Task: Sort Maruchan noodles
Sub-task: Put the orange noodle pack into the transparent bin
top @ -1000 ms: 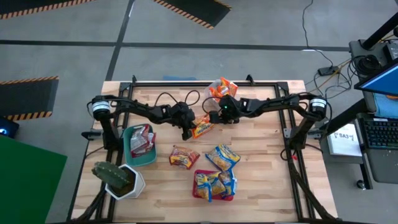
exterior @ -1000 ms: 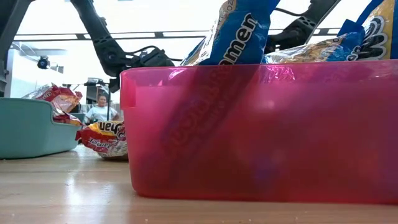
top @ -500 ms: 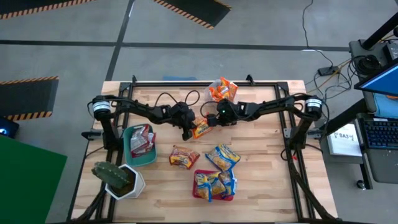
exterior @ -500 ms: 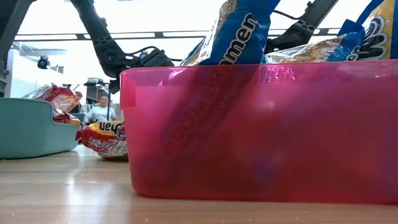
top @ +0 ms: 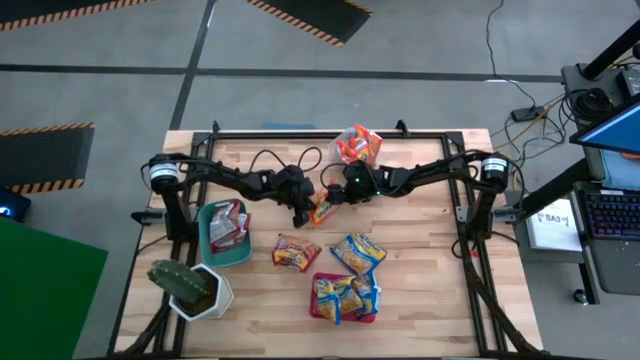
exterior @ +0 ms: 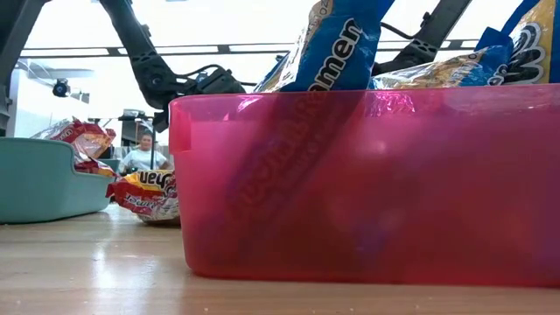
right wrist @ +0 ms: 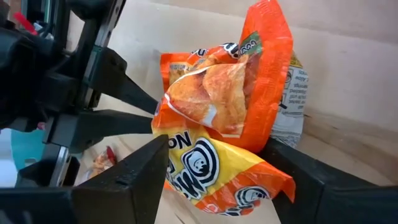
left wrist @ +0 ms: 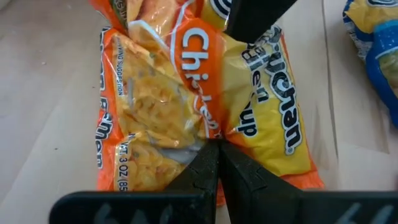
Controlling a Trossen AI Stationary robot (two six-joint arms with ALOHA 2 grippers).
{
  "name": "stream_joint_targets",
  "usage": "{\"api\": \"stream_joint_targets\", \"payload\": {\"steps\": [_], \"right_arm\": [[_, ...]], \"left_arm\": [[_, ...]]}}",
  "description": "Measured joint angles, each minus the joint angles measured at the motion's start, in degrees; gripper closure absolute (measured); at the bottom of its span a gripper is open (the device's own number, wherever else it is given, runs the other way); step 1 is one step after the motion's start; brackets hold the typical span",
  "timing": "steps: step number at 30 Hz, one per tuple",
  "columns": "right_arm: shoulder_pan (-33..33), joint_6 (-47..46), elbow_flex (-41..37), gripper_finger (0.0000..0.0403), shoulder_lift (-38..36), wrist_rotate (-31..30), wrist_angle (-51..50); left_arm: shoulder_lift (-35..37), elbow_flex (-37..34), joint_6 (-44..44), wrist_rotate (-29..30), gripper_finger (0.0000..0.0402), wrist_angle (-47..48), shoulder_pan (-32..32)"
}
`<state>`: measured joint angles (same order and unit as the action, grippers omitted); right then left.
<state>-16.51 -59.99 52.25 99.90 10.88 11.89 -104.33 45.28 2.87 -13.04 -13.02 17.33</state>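
Tabletop of pale wood [top: 420, 300] has bare room along its near right corner and along the far left edge; the middle is crowded. At the left edge a potted cactus [top: 185, 285] stands just beside a teal bin [top: 222, 235] that holds a silver/red packet [top: 228, 222]. Right of the bin a red-and-yellow packet [top: 296, 251] lies loose on the wood, and beyond it a blue-and-yellow packet [top: 357, 251] lies just above a red bin [top: 318, 282] with more blue-and-yellow packets inside; in the low view these stick up over its rim [exterior: 350, 101].

The left gripper [top: 303, 212] sits at the table's centre, its fingers [left wrist: 205, 168] pressed together on the edge of an orange packet [top: 322, 208], pinching the crinkled wrapper. The right gripper [top: 333, 192] meets it from the other side: its fingers [right wrist: 134, 171] stand fairly wide, one on each side of the same orange packet, close to the wrapper, but whether they grip it cannot be told. Behind the grippers, at the far edge, a clear bin [top: 357, 143] holds more orange packets. To the right of that the wood is open up to the frame rail [top: 462, 215].
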Motion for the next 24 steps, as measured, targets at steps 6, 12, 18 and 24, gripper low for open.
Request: {"api": "stream_joint_targets", "payload": {"steps": [6, 12, 18, 24], "right_arm": [[0.00, -0.04, 0.00, 0.0204, 0.00, 0.01, 0.03], [0.00, 0.35, 0.00, 0.0291, 0.00, -0.03, 0.07], [0.00, 3.85, 0.00, 0.0383, -0.17, 0.34, 0.18], [0.04, 6.95, 0.00, 0.0390, -2.67, 3.55, 0.18]], "left_arm": [[0.00, 0.00, 0.15, -0.04, 0.0401, -0.06, -0.14], [0.02, 0.00, 0.65, -0.07, 0.0401, -0.10, -0.16], [0.23, 0.00, 2.60, -0.08, 0.0401, -0.05, -0.16], [4.06, -0.04, 4.08, -4.39, 0.0402, 2.66, -0.14]]}}
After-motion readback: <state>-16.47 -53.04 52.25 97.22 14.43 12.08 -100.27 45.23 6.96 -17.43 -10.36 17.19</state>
